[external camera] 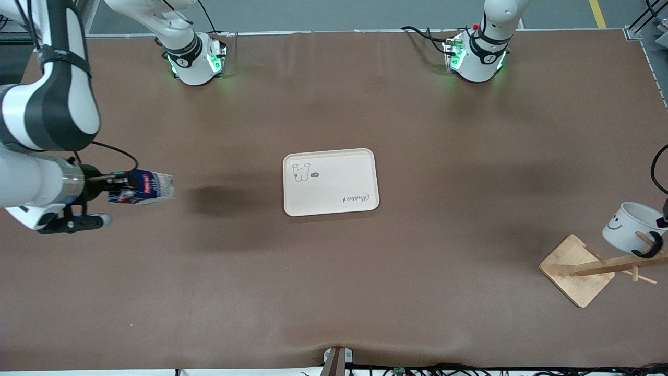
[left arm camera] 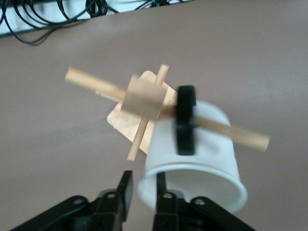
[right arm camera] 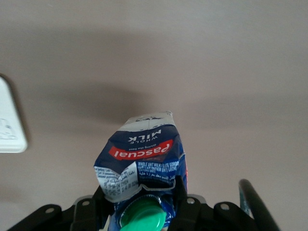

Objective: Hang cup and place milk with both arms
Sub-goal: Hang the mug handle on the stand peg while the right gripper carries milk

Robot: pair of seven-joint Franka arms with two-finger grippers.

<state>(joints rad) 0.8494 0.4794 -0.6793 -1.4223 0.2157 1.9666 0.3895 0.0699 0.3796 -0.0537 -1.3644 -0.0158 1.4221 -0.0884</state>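
Note:
My right gripper (external camera: 124, 183) is shut on the cap end of the dark blue milk carton (external camera: 150, 187) and holds it roughly upright in the air, toward the right arm's end of the table. In the right wrist view the carton (right arm camera: 142, 151) sits between the jaws of the right gripper (right arm camera: 141, 190), green cap toward the camera. The white smiley cup (external camera: 626, 230) is at the wooden rack (external camera: 576, 271), its black handle (left arm camera: 186, 120) threaded over a peg (left arm camera: 236, 134). My left gripper (left arm camera: 145, 174) straddles the cup's rim (left arm camera: 192, 180), one finger inside and one outside with a small gap.
A cream tray (external camera: 330, 156) with a cartoon print lies at the table's middle, between the carton and the rack. The rack's square base stands near the left arm's end, nearer the front camera than the tray. Cables run along the table's edge nearest the front camera.

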